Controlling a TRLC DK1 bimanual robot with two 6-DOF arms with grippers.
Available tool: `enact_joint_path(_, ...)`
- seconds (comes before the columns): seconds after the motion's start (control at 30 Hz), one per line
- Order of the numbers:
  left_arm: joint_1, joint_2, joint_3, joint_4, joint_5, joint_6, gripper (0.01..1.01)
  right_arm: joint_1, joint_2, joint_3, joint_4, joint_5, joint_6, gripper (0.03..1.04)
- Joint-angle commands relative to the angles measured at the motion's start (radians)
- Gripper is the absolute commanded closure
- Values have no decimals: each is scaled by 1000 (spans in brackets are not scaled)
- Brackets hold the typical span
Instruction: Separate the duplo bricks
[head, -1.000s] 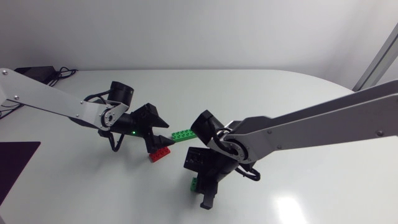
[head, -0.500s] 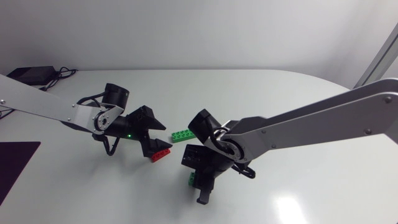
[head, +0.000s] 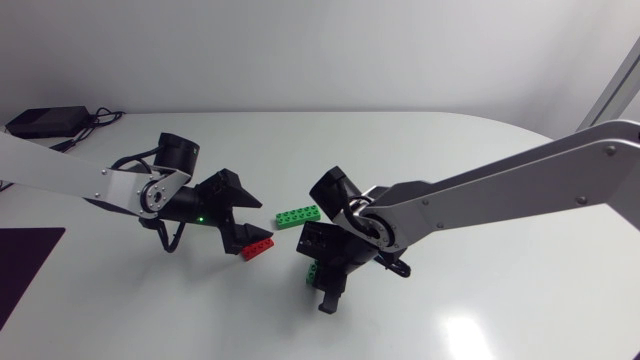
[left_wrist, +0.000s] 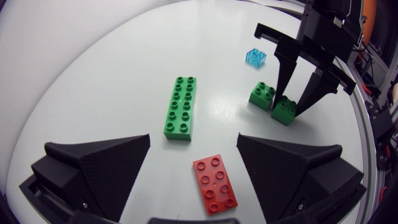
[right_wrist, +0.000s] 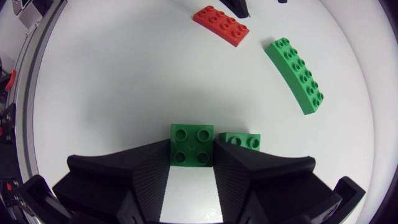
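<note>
On a smooth, glossy white table (head: 480, 180), the right gripper (right_wrist: 191, 155) is closed on the flanks of a square green brick (right_wrist: 191, 144). A second green brick (right_wrist: 241, 140) lies just beside it. A sideways sweep would likely shove the pair along together on the slick top rather than part them, and the hard, shiny plastic could squirt from the matte wedge fingers if the hold is shallow. The left gripper (left_wrist: 193, 135) hangs wide open above the red brick (left_wrist: 214, 185), gripping nothing; a careless descent could skate that brick away. The long green brick (left_wrist: 181, 107) is a flat bar with a double row of round studs and lies alone between the grippers. The red one is a shorter eight-stud slab, and the held green brick carries four studs. A small, clear blue brick (left_wrist: 255, 57) sits well apart.
</note>
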Motion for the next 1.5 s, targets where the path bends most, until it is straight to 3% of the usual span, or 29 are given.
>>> enact_joint_path(0.0, 10, -40, -29, 3, 7, -18, 51, -9, 31, -18, -9, 17, -16, 530)
enact_joint_path(0.2, 19, -86, -48, 3, 5, -26, 51, -24, -46, -55, -9, 17, -16, 326)
enact_joint_path(0.27, 21, -104, -58, 1, 7, -27, 51, -24, -70, -65, -8, 20, -16, 41)
enact_joint_path(0.6, 50, -270, -148, -2, 5, -50, 51, -2, -222, -157, -6, 125, -13, 62)
enact_joint_path(0.93, 120, -546, -196, -146, -49, -63, 49, -1, -521, -268, -55, 206, 9, 61)
enact_joint_path(1.17, 120, -770, -249, -198, -170, -145, 46, -5, -738, -282, -129, 295, 87, 62)
enact_joint_path(1.47, 125, -1075, -297, -356, -305, -210, 43, -12, -1003, -289, -181, 444, 220, 62)
